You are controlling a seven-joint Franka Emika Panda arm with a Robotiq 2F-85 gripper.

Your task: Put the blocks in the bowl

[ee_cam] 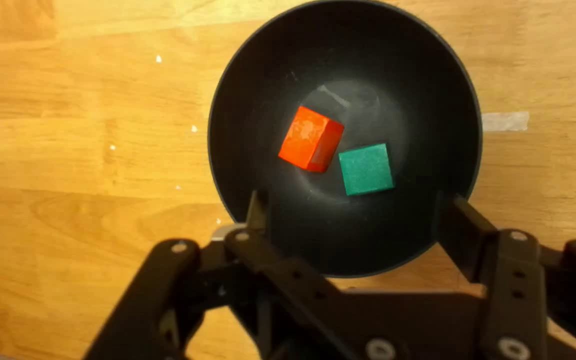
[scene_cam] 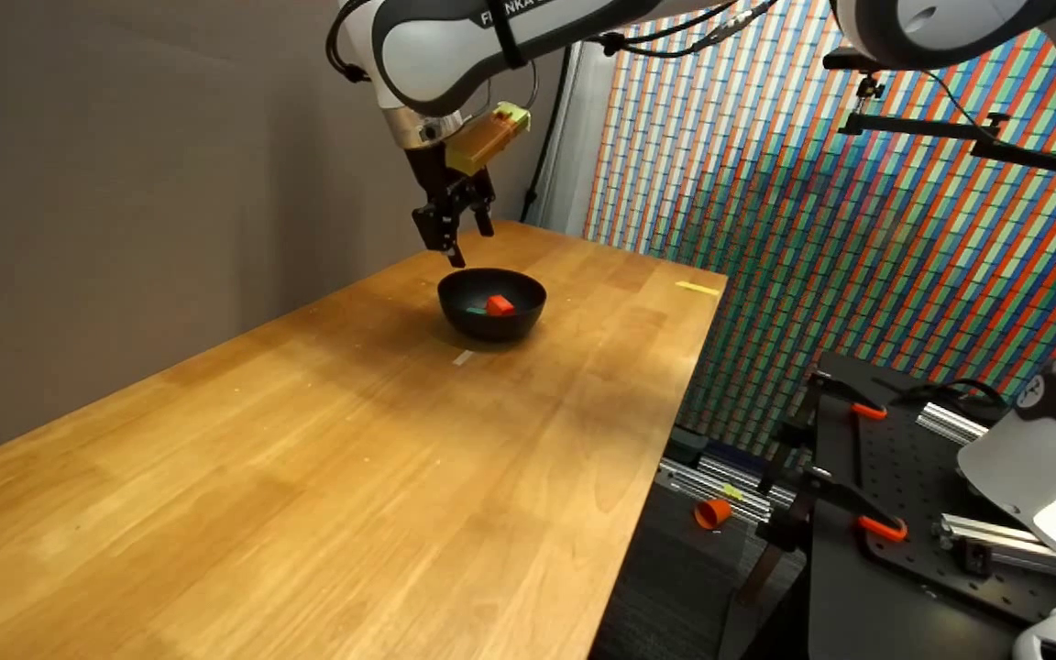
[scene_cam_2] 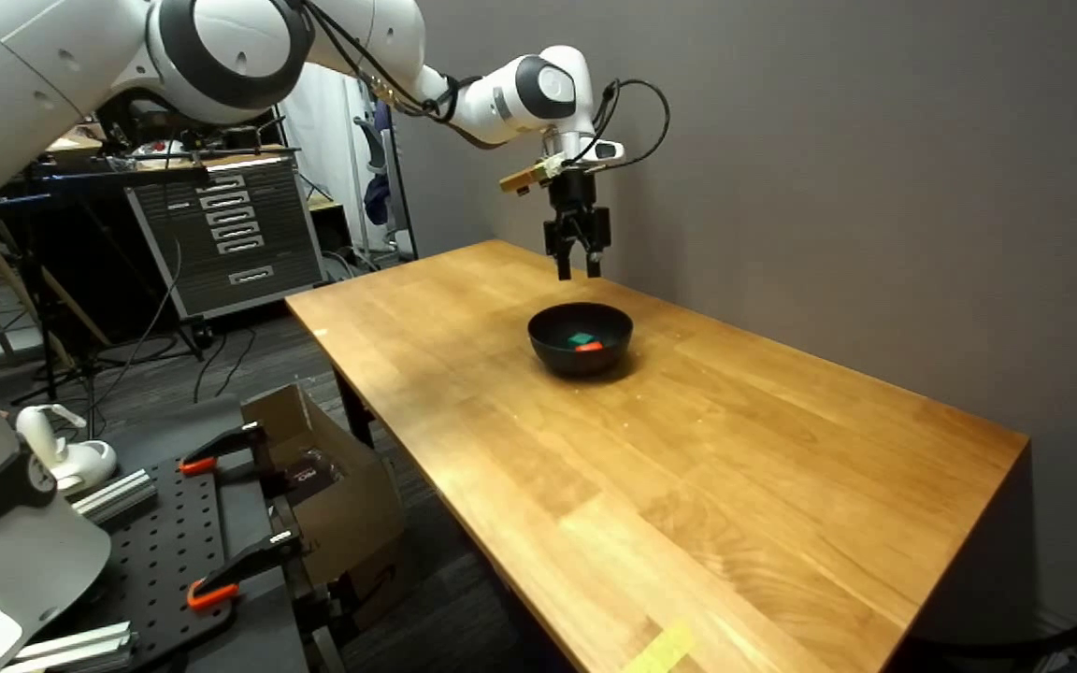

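Hanging above a wooden worktop (scene_cam_2: 744, 467), honey-brown with streaky grain, with the claw (scene_cam_2: 579, 271) spread wide, both jaws well apart. Below the claw, standing on the worktop, a round black bowl (ee_cam: 418, 70); inside, under the claw, a red-orange block (ee_cam: 313, 140) and, just beside, a green block (ee_cam: 366, 170). Also beneath the claw, next to the bowl's rim, a whitish strip of tape (ee_cam: 505, 121), and on the opposite side of the bowl a scatter of white specks (ee_cam: 194, 129). Well apart from the claw, near the worktop's edge, a piece of yellow tape (scene_cam: 698, 288). Behind the claw in both exterior views, a plain grey wall (scene_cam_2: 828, 206). Farther past the claw, in an exterior view, a striped backdrop (scene_cam: 748, 211) in red, green, blue and white. Lower than the claw and well off to the side, an orange cup (scene_cam: 712, 513) tipped over, and orange-tipped clamps (scene_cam: 844, 495) at the edge of a black stand (scene_cam: 867, 605). Also well away from the claw, in an exterior view, a drawer cabinet (scene_cam_2: 239, 234) and, down by the worktop, an open cardboard box (scene_cam_2: 366, 533).
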